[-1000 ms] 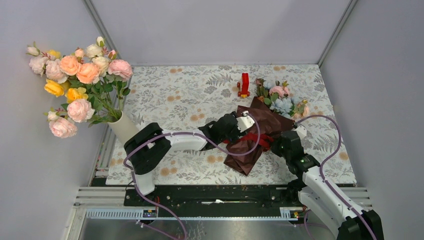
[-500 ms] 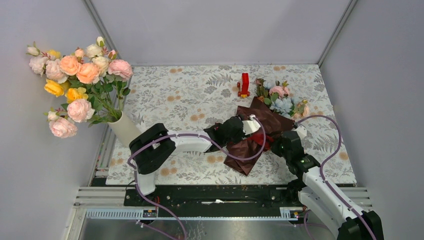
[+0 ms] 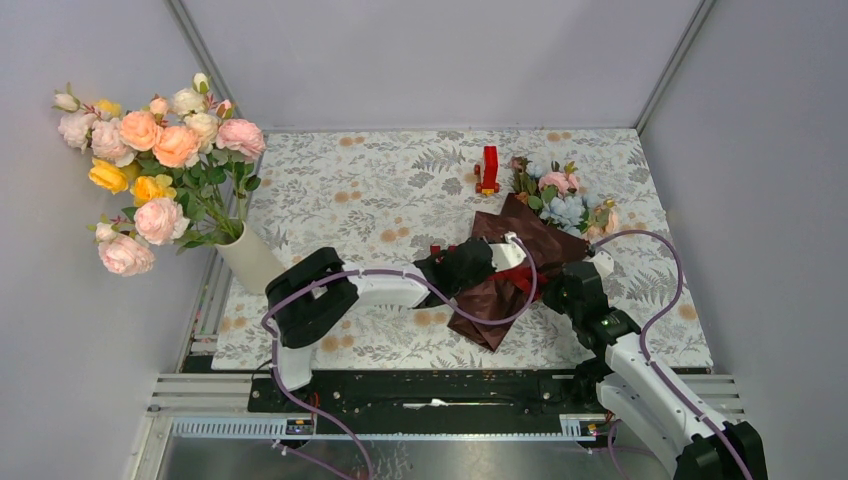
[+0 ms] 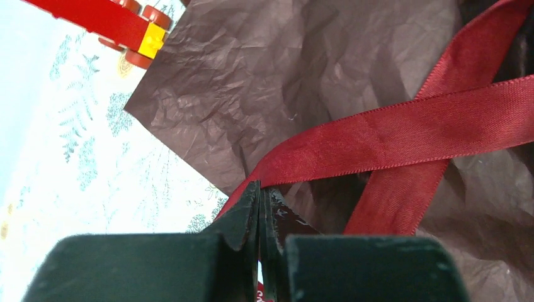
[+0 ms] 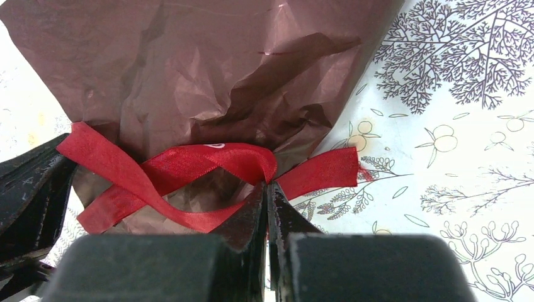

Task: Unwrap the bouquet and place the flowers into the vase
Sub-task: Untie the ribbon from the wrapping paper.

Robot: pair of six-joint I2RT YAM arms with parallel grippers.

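The bouquet point(image 3: 510, 285) lies on the table in dark red crinkly paper point(image 4: 264, 75), with its flowers point(image 3: 560, 195) pointing to the far right. A red ribbon point(image 4: 403, 132) is tied round its waist. My left gripper point(image 4: 260, 187) is shut, with a strand of that ribbon pinched at its tips. My right gripper point(image 5: 267, 184) is shut on another strand of the ribbon point(image 5: 189, 167), from the bouquet's right side. In the top view both grippers meet at the ribbon: left gripper point(image 3: 518, 262), right gripper point(image 3: 552, 288). The white vase point(image 3: 248, 258) stands at the far left.
Large peach, pink and yellow roses point(image 3: 150, 160) fill the vase and lean out over the table's left edge. A small red upright object point(image 3: 489, 168) stands beyond the bouquet, also seen in the left wrist view as a red and yellow piece point(image 4: 107, 19). Grey walls enclose the table.
My left gripper has slid right onto the bouquet's waist and closed on the ribbon. The right arm has stayed still, shut on its strand.
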